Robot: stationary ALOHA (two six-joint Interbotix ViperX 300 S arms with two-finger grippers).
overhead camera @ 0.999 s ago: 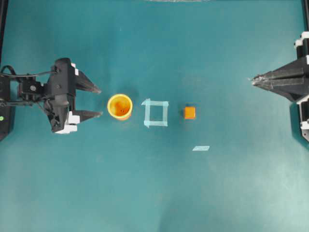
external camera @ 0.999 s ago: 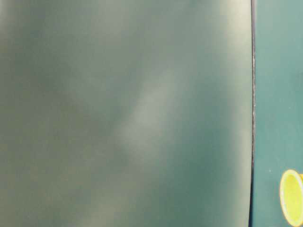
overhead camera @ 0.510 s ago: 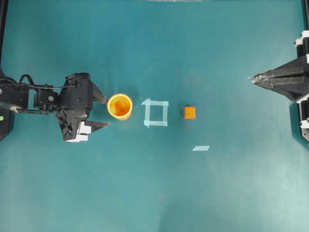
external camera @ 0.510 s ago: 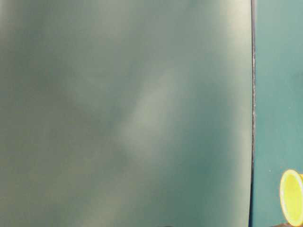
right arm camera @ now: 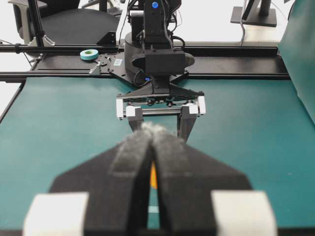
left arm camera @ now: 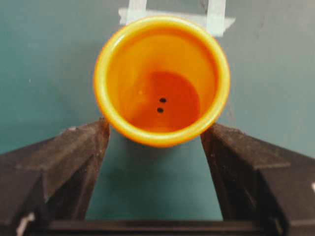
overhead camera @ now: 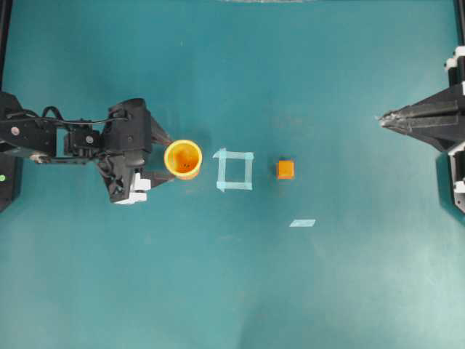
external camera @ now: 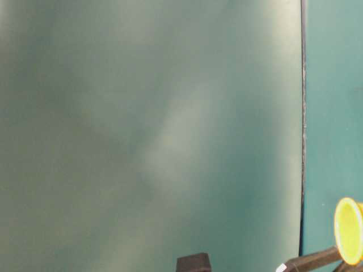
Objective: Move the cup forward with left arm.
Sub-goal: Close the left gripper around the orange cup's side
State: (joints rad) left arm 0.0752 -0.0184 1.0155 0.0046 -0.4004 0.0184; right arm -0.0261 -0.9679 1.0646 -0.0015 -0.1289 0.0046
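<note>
Cup upright on the mat, just left of the tape square; cube beyond it. Left gripper fingers spread, one on each side of the cup's near wall; contact cannot be told. Table-level view mostly a blurred green surface; cup cut off at its right edge. Right gripper fingers pressed together, arm cut off at frame edge.
</note>
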